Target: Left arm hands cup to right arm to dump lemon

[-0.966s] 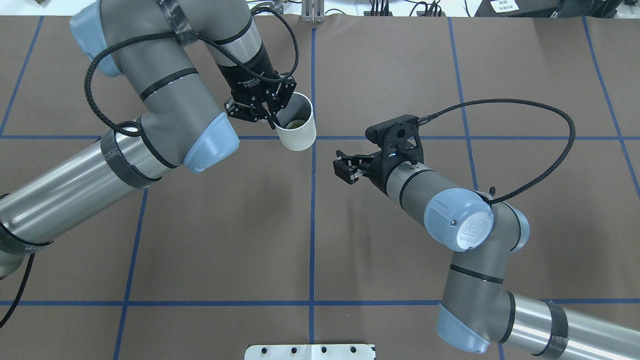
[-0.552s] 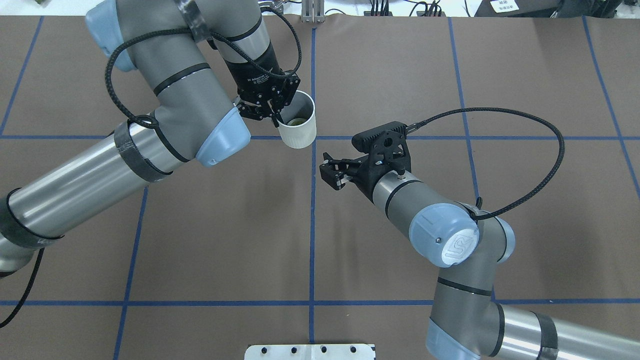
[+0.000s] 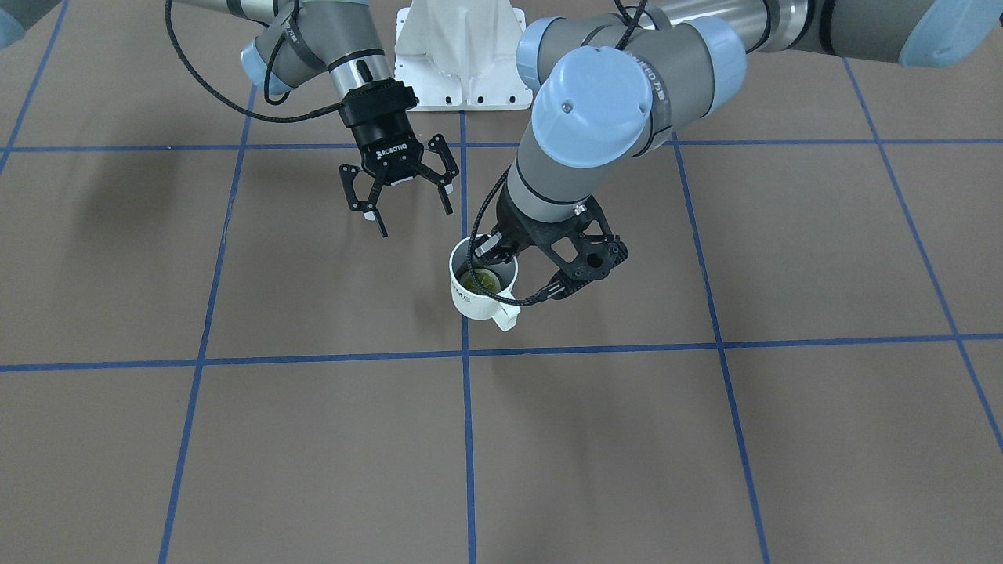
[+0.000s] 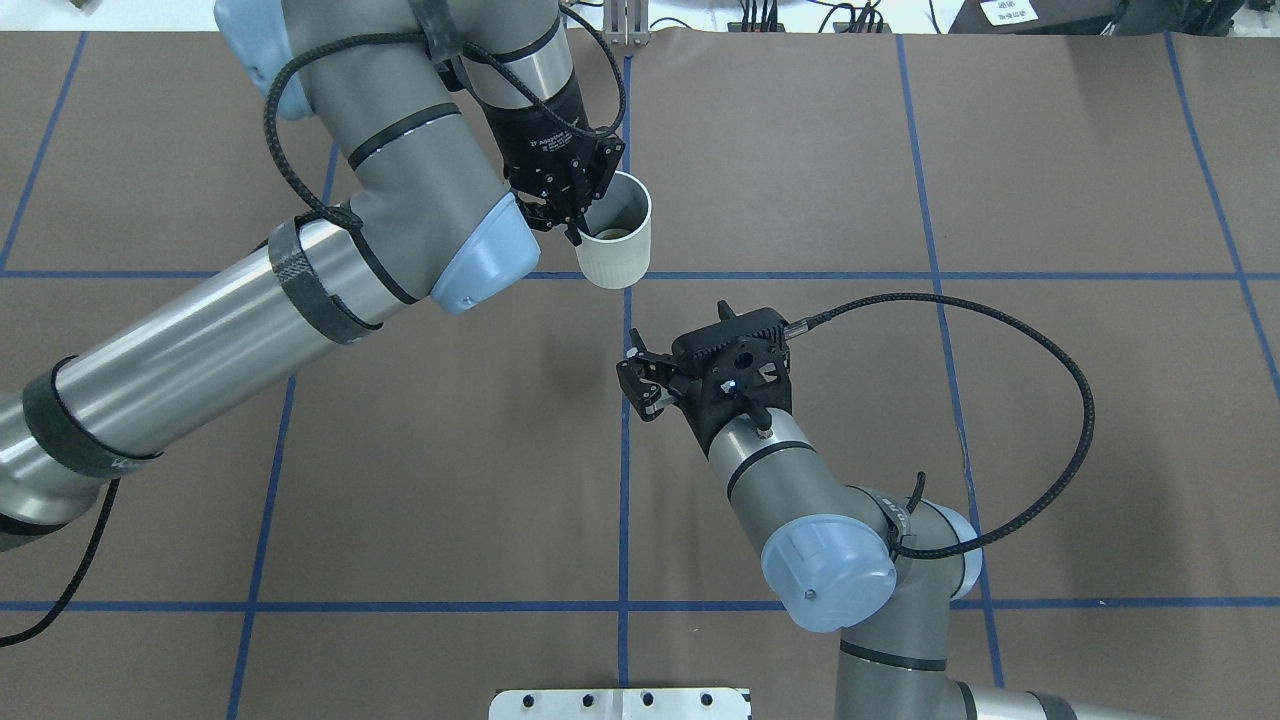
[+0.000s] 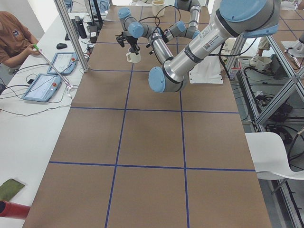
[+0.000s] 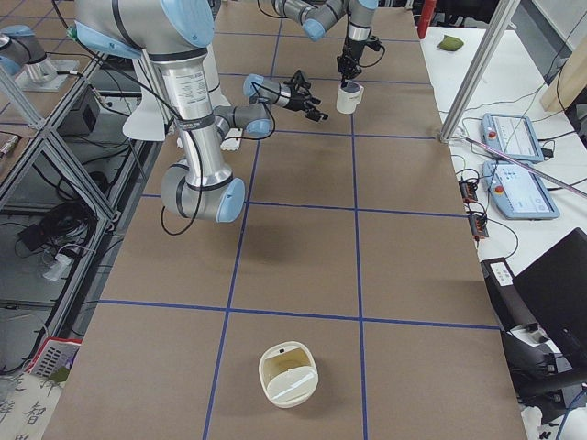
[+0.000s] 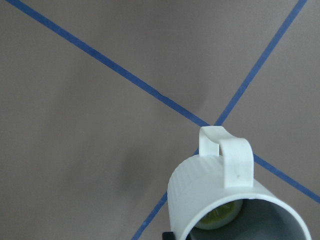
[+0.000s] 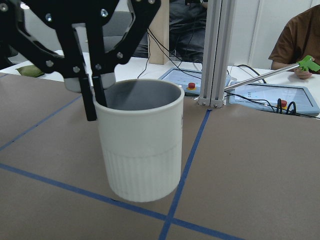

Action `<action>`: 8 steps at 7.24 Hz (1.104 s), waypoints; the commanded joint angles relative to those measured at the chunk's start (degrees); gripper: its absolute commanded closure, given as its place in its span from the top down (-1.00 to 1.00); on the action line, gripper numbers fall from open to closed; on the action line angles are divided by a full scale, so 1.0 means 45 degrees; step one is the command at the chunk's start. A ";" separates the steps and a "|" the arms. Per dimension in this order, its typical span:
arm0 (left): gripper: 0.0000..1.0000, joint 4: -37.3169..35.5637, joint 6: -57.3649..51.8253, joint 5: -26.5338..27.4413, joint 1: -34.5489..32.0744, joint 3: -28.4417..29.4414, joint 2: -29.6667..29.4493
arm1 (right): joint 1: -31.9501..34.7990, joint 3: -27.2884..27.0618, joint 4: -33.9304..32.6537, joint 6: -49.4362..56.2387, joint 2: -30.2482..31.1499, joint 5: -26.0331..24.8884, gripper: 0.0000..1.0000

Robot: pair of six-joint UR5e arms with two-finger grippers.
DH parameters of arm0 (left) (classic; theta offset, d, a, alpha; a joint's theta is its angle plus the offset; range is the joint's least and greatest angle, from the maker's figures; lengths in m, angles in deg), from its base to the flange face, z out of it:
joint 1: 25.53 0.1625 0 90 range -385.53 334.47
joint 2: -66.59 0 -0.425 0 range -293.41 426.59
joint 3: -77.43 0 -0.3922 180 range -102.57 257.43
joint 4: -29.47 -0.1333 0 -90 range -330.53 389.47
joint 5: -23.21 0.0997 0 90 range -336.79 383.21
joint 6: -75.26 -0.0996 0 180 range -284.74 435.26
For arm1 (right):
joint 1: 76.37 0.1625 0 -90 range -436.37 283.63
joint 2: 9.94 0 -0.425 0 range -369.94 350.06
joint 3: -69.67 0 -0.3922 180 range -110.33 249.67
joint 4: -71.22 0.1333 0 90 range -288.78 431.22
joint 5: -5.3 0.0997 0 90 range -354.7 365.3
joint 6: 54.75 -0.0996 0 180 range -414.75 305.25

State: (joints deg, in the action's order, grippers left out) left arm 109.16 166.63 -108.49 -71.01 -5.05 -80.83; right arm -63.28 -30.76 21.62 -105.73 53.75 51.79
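Observation:
The cream-white cup [image 4: 617, 258] stands upright in my left gripper [image 4: 575, 232], which pinches its rim, one finger inside and one outside. The lemon [image 3: 479, 280] lies at the cup's bottom and also shows in the left wrist view [image 7: 220, 218]. The handle [image 3: 508, 315] points away from the robot. My right gripper [image 4: 640, 385] is open and empty, below and slightly right of the cup in the overhead view, a short gap away, and points at it. The right wrist view shows the cup [image 8: 142, 150] straight ahead with the left fingers [image 8: 91, 100] on its rim.
The brown table [image 4: 900, 180] carries a blue tape grid. A white bowl-like container [image 6: 290, 374] sits at the table's far right end. A metal plate [image 4: 620, 703] lies at the front edge. Beyond the table's far side stand an aluminium post [image 8: 215, 50] and tablets [image 6: 519, 191].
My left arm has carried the cup a little to the right and farther from the robot. My right gripper has moved left and nearer the robot and turned to face the cup, still open.

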 commanded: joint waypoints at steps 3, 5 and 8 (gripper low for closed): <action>-1.00 -0.0090 0.0945 -0.0417 0.0401 -0.0030 -0.0345 | -0.0115 0.0521 0.0240 -0.0115 -0.0696 -0.0760 0.98; -1.00 -0.0595 0.0966 -0.0596 0.0401 -0.0282 -0.0345 | -0.0095 0.0929 0.1234 -0.0095 -0.0677 -0.0918 0.98; -1.00 -0.0929 0.1256 -0.0577 0.0556 -0.0692 -0.0267 | -0.0095 0.0990 0.1238 -0.0095 -0.0657 -0.1152 0.98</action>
State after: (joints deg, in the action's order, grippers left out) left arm 105.54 171.39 -111.07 -68.95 -7.44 -82.09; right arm -63.72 -26.42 27.08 -106.16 50.74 46.94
